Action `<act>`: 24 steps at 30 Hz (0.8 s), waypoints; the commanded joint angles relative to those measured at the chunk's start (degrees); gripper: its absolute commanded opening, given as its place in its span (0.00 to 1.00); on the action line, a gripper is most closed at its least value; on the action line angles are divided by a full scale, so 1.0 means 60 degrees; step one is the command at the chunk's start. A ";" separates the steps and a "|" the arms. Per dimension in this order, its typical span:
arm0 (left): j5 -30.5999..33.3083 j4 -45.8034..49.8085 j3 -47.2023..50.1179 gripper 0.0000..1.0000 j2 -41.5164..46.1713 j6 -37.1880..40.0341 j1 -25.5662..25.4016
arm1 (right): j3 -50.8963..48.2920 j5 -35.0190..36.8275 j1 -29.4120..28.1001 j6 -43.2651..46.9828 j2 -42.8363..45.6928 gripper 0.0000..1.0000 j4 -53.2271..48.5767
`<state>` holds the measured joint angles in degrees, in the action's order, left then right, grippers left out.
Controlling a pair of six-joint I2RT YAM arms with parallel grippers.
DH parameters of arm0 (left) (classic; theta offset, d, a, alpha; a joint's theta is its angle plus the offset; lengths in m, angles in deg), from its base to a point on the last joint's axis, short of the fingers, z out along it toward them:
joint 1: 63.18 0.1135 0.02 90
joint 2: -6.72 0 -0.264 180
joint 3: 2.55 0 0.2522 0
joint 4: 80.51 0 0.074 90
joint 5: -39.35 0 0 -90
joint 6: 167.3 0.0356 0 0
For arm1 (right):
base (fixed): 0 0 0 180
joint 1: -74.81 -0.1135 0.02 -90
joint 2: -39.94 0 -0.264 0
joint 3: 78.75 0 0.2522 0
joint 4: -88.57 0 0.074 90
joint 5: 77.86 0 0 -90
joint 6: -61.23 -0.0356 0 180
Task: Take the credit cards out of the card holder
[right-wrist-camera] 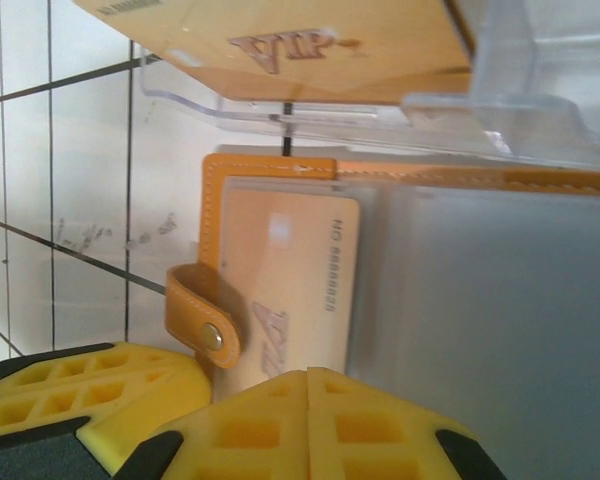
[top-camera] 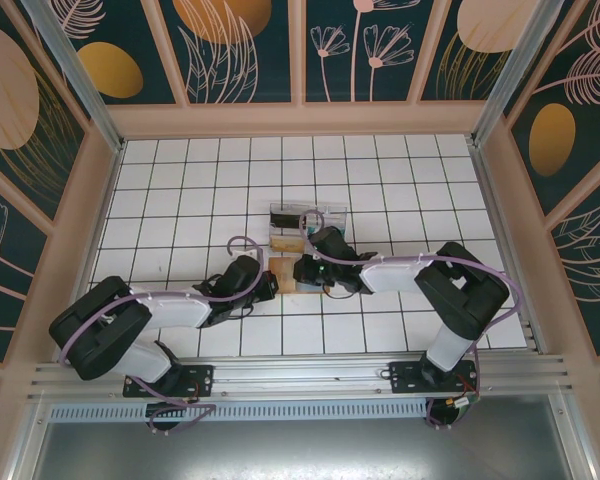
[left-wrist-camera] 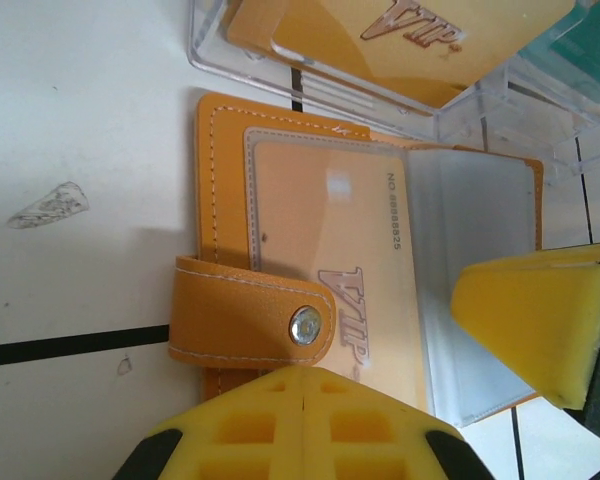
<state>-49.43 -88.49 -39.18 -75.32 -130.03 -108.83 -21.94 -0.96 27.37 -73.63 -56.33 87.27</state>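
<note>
The card holder (left-wrist-camera: 225,200) lies open mid-desk (top-camera: 180,180), just near of the clear tray (left-wrist-camera: 540,110). One VIP card (left-wrist-camera: 400,40) is trayed; a second VIP card (left-wrist-camera: 330,250) is still pocketed. The left end effector (left-wrist-camera: 305,400) and right end effector (right-wrist-camera: 308,400) are closed, gripping nothing.

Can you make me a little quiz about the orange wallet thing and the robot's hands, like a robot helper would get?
1. True or false: the card holder lies open.
2. Which word is printed on the gold card sitting in its pocket? A) VIP B) BANK C) GIFT
3. Fill in: the left gripper has fingertips coloured ___.

Key: 1 true; 2 A; 3 yellow.
</note>
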 commanded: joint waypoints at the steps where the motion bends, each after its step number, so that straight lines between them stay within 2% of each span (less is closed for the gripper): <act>1: 0.0394 0.0519 -0.0085 0.00 0.0230 0.0209 0.0039 | 0.0321 0.0133 -0.0062 0.0226 -0.0182 0.09 -0.0320; 14: -0.0018 -0.0041 -0.0055 0.00 -0.0724 0.0165 0.0035 | 0.0313 0.0381 -0.0047 0.0215 -0.0522 0.15 -0.0641; 24: -0.0247 -0.0220 -0.0027 0.00 -0.0873 0.0120 0.0035 | 0.0209 -0.0181 -0.0018 0.0073 -0.0708 0.16 -0.0004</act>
<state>-49.06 -90.61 -39.31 -78.90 -129.88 -108.81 -21.20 -0.26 27.35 -72.99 -58.91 86.03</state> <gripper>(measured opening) 0.056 0.156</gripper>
